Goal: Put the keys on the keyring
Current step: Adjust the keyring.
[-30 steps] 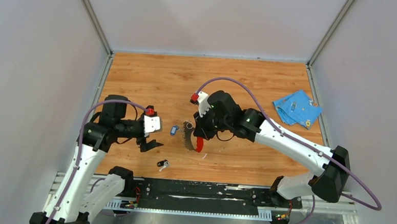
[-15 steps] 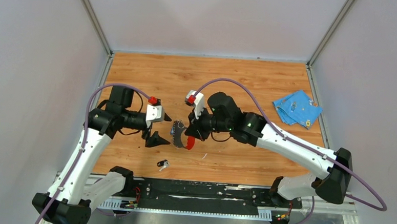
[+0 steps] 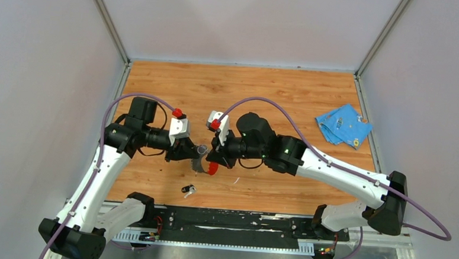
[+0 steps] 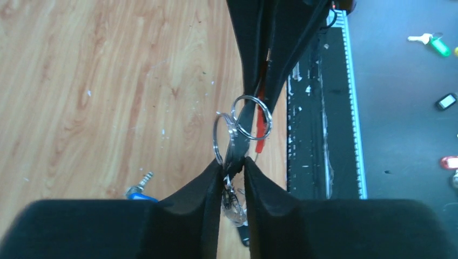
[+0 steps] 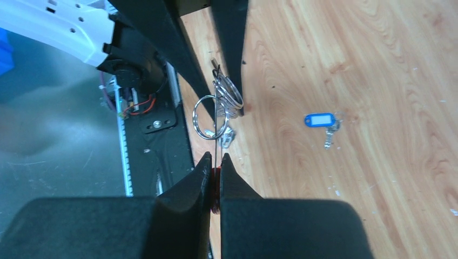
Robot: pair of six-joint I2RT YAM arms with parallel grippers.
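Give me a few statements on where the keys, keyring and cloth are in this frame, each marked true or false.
1. The left end effector and the right end effector are both closed on the keyring. True.
2. The black key hangs on the ring. False: it lies loose on the table, near the front edge.
3. The blue key lies on the table, not on the ring. True.
4. The blue cloth lies under the keyring. False: it sits far off at the table's right side.
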